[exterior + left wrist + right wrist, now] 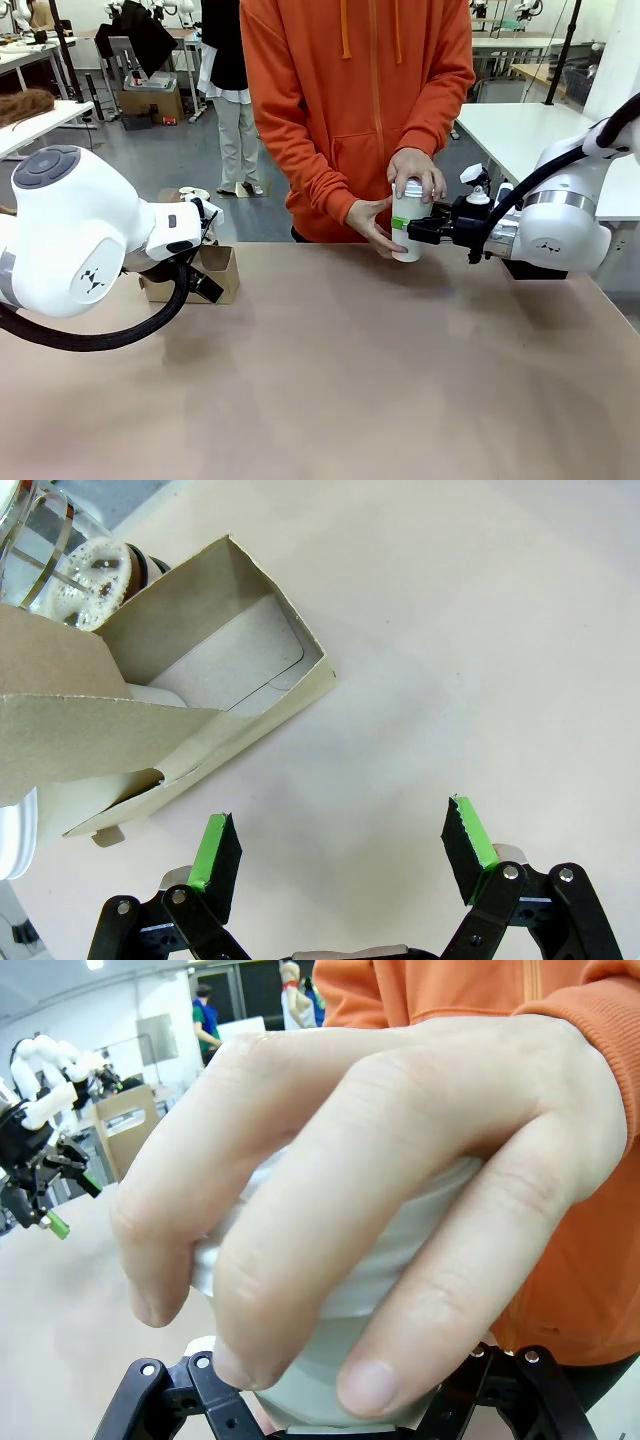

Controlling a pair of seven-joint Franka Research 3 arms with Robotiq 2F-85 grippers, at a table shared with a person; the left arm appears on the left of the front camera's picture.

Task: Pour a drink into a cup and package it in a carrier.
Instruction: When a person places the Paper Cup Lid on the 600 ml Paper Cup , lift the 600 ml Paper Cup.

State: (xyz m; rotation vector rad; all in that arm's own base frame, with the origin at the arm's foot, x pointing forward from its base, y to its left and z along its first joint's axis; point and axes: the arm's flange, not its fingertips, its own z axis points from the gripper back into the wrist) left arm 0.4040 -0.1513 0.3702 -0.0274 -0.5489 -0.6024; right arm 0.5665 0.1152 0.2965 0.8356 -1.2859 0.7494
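The tall white cup (409, 238) with its lid on stands near the table's far edge, and my right gripper (412, 228) is shut on its side. The person's hand (418, 172) presses on the lid and the other hand (372, 222) steadies the cup's side. In the right wrist view that hand (360, 1190) covers most of the cup (312, 1362). The brown carrier (222, 272) sits at the left. My left gripper (343, 850) hangs open above bare table beside the carrier (230, 660). Behind it stands the glass jug (40, 540) with the foamy drink (95, 570).
A white rounded object (14, 842) lies at the left edge of the left wrist view, next to the carrier. The wide brown table (350, 380) stretches between the two arms. The person in an orange hoodie (350, 90) stands at the far side.
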